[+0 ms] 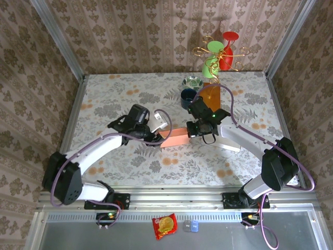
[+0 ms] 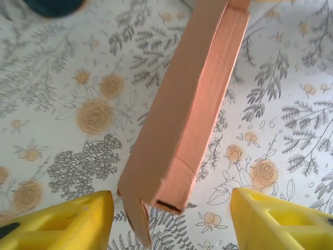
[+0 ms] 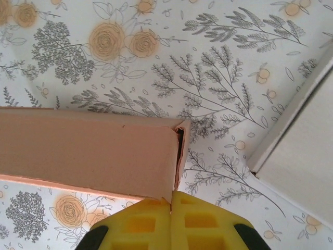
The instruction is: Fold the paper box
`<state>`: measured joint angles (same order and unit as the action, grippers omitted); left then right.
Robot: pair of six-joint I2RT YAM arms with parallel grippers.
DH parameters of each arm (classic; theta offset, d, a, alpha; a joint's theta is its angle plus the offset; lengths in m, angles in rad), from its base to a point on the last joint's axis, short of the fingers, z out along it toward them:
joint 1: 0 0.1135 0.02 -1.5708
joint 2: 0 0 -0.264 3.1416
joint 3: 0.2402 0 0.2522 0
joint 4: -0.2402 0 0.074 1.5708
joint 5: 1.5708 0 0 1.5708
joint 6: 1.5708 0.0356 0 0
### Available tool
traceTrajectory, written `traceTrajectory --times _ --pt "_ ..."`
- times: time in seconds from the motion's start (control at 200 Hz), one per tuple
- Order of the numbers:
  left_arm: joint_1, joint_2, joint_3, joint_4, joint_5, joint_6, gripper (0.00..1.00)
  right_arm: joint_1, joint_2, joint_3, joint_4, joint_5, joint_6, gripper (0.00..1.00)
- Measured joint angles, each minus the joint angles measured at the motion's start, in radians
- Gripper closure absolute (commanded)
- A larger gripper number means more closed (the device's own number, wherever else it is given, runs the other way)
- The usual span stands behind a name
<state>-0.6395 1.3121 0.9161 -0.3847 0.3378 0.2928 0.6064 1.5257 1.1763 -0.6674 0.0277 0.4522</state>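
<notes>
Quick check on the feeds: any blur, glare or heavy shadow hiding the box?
Top external: evenly lit and sharp, paper box clear, only soft shadows. Left wrist: box bright and fairly sharp, left hand soft at the frame's bottom. Right wrist: box and tablecloth crisp, right hand slightly blurred up close. No glare hides the box.

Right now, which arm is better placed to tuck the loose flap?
Left: left gripper, open, straddles the paper box end where the flap hangs; right gripper is shut at the other end.

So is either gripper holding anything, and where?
The right gripper seems to pinch the paper box by its end corner; the left gripper stands open, holding nothing.
</notes>
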Motion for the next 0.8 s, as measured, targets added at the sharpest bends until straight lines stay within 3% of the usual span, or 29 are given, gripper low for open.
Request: traceTrajectory --times 0.14,0.335,0.555,0.8 --pt "0.006 -0.090 -0.033 0.010 -0.022 -0.064 0.37 0.001 0.000 0.016 -0.022 0.011 0.043 1.00" --pt "0.053 -0.148 -0.040 -0.031 -0.016 -0.138 0.49 0.001 0.001 0.041 -0.049 0.011 0.072 1.00" --pt "0.077 -0.050 0.044 -0.148 0.047 -0.179 0.51 0.001 0.022 0.065 -0.068 0.011 0.084 1.00" --pt "0.076 0.032 0.107 -0.169 0.047 -0.185 0.51 0.001 0.029 0.065 -0.072 0.010 0.098 1.00"
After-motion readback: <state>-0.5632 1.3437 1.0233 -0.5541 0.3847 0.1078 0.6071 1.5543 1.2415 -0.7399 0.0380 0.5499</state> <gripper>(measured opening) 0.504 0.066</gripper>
